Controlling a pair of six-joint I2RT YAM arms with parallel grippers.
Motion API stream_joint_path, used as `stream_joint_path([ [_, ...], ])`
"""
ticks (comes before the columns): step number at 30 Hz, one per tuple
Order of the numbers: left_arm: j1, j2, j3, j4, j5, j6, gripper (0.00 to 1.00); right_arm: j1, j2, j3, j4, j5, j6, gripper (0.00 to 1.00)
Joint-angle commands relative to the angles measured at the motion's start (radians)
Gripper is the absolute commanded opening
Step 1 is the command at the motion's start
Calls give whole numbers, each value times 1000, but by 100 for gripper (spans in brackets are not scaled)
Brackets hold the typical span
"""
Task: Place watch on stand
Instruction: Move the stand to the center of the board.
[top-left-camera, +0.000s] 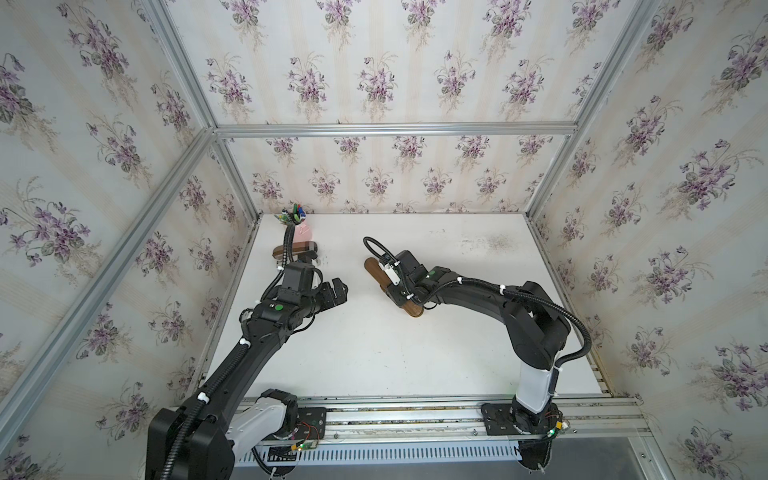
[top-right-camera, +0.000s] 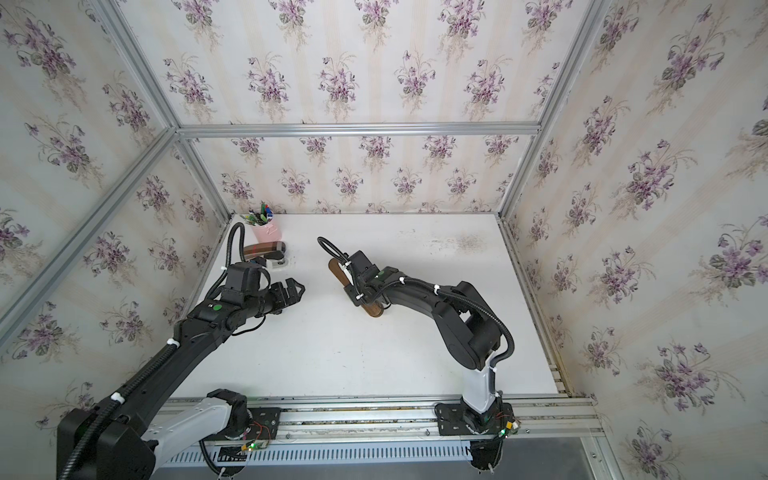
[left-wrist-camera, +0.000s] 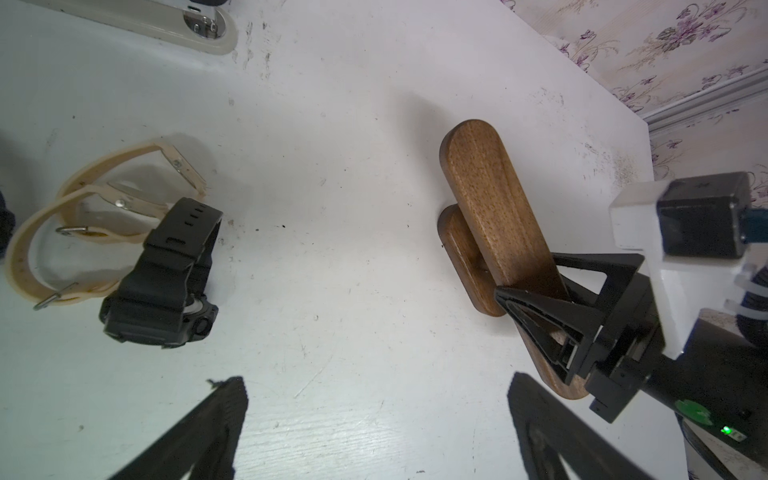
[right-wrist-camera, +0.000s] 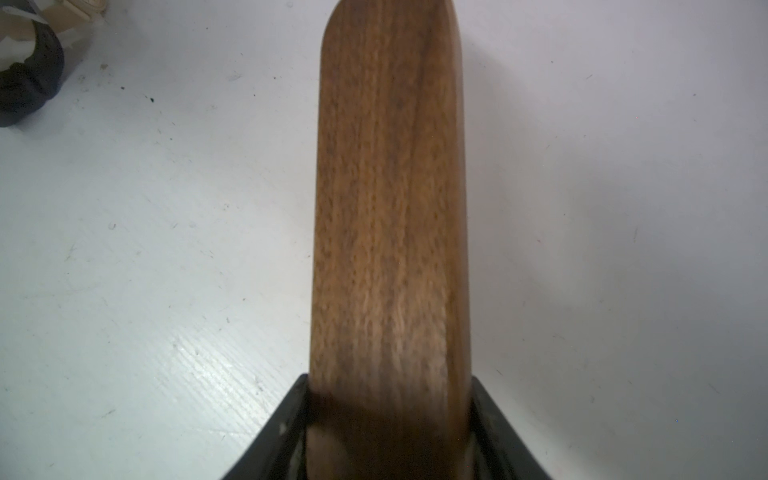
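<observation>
On the white table (left-wrist-camera: 332, 124), right tool (right-wrist-camera: 388, 399) pinches one end of the wooden stand (left-wrist-camera: 486, 199); left tool (left-wrist-camera: 374, 395) spread wide, hovering near the black watch (left-wrist-camera: 166, 282)

Bare white bench (left-wrist-camera: 332, 249) lies open ahead of the left jaws; black plastic watch (left-wrist-camera: 162, 278) flanks one side, brown wooden stand (left-wrist-camera: 490, 199), gripped by right jaws, the other.
</observation>
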Motion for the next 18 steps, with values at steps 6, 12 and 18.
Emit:
stream_joint_path([
  [6, -13, 123, 136, -43, -30, 68, 99, -28, -68, -78, -3, 96, 60, 74],
  [12, -64, 263, 237, -4, -36, 77, 100, -46, -172, -175, -4, 118, 123, 87],
  [18, -109, 502, 404, 71, 22, 64, 100, -40, -248, -278, 3, 44, 172, 91],
])
